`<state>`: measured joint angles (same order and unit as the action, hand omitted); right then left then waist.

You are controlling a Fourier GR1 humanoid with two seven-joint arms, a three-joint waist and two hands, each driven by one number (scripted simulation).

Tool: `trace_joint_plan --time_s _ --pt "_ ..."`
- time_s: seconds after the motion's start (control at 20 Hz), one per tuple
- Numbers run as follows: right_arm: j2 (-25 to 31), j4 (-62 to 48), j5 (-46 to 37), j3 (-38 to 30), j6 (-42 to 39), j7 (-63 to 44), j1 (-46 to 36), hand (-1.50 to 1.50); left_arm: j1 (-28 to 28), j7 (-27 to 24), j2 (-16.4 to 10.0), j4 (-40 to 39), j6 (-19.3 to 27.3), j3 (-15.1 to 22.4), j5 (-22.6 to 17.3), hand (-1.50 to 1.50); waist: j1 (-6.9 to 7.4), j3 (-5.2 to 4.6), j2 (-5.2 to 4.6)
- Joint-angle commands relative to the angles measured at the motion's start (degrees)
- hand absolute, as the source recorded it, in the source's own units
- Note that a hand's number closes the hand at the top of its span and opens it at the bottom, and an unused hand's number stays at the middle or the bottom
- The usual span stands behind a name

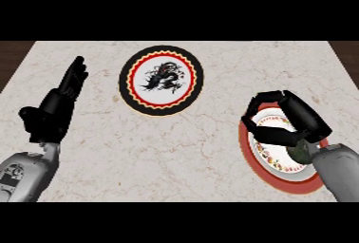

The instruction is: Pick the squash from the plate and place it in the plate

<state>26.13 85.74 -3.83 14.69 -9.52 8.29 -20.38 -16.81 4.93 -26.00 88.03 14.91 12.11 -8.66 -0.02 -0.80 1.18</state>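
**Status: right robot hand over the red-rimmed plate, squash on the plate**

Right robot hand [308,126]: lower right of the frame, above the red-rimmed plate [291,186]. Fingers and thumb curled into a narrow arch; only the plate's white face seen in the gap between them.

Squash [299,153]: dark green, lying on the red-rimmed plate at lower right, partly hidden under the heel of the right robot hand, next to the grey forearm. Contact between hand and squash: cannot tell.

Left robot hand [52,109]: left edge of the frame, fingers straight and together, pointing up and slightly to the right, holding nothing.

Black-rimmed plate [126,80]: upper centre of the table [182,152], dark figure on its white middle, well apart from both hands.
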Motion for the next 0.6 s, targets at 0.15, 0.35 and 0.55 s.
trace_joint_plan --time_s 0.15,0.35,0.55 --pt "-8.23 0.13 -5.53 4.38 13.36 15.81 19.88 -1.50 0.74 -1.83 -0.90 2.36 -4.29 -3.56 -4.39 0.00 -1.04 0.89 -1.11" --pt "-9.17 0.58 -1.98 1.78 13.09 26.34 24.06 -1.50 -1.30 -1.82 -2.00 -0.91 -7.50 -6.17 -5.52 0.00 -0.95 0.83 -1.24" --pt "-6.43 4.41 -1.35 -4.09 11.49 24.74 20.56 -1.50 3.67 -1.32 -0.27 4.98 -7.62 -5.79 -3.57 0.00 -0.10 0.80 -1.09"
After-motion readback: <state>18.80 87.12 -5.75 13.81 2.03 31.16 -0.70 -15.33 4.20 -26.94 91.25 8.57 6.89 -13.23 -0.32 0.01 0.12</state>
